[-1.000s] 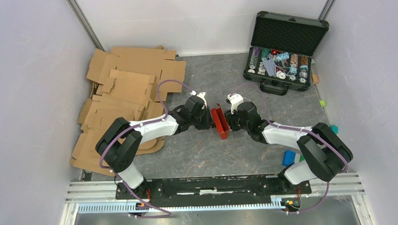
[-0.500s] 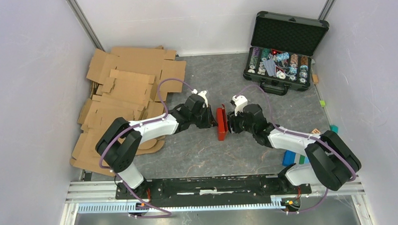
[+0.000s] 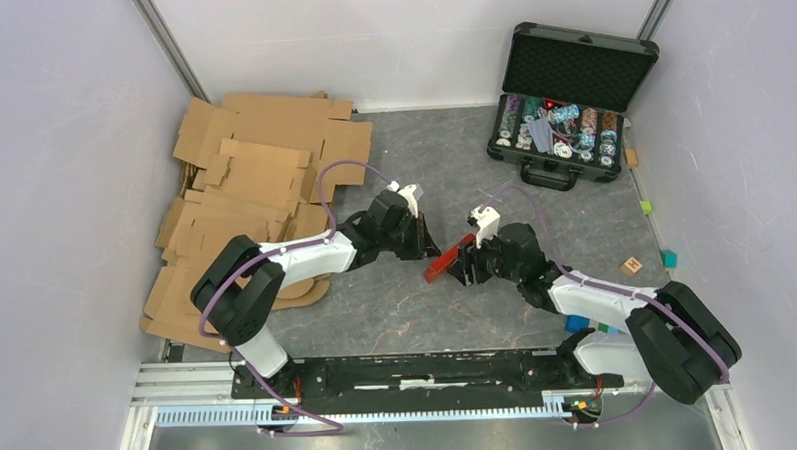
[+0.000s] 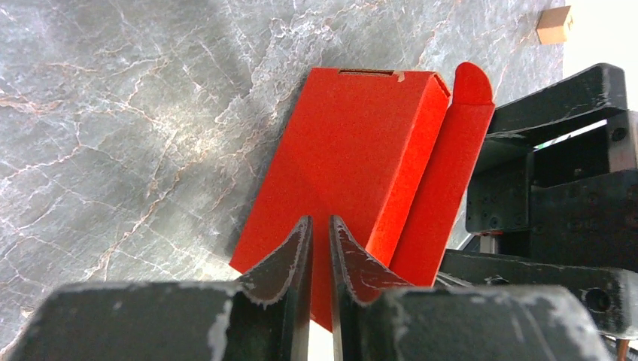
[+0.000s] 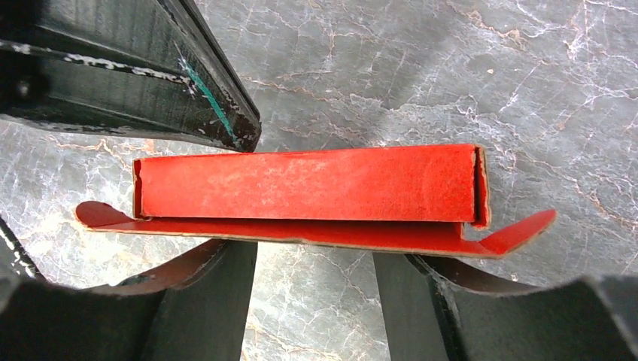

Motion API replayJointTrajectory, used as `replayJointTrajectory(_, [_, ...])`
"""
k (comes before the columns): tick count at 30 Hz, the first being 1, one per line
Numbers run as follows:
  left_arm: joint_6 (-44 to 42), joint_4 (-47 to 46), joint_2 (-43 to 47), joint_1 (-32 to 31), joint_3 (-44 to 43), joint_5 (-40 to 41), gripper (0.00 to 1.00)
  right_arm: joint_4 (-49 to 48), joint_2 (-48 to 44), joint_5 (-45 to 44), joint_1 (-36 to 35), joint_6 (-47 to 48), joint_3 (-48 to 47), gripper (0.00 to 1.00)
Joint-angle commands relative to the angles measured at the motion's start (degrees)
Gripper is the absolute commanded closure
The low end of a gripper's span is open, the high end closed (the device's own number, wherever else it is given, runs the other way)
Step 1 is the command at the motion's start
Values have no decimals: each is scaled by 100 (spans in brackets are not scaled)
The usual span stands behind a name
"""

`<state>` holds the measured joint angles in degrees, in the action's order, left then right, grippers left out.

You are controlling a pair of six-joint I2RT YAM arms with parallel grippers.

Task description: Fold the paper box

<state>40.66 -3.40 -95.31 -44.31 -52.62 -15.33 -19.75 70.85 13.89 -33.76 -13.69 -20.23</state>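
Against the paper box's broad face, holds the left tool (image 4: 317, 226) shut on nothing, its slit narrow, at the middle of the bench (image 3: 408, 315). Holds the right tool (image 5: 312, 252) wide at the box's 3 o'clock, gripping nothing. Tilts the box, loose flap toward the right tool. Farther back, shows brown cardboard sheets (image 3: 263, 180) at 10 o'clock and an open poker chip case (image 3: 570, 99) at 1 o'clock.

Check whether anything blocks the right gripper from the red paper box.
Nothing visible does. The open right gripper faces the bright red paperboard box directly, its loose flap at the fingertips. The left gripper sits on the box's far side.
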Motion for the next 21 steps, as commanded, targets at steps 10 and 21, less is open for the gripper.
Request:
replayJointTrajectory(10, [-109,-265,107,36,111,-528,80,-693,-678,431,-16,95,356,25])
replayJointTrajectory(21, [-10,-380,-71,63,215,-629,81,-890,-851,670,-172,164,506,2])
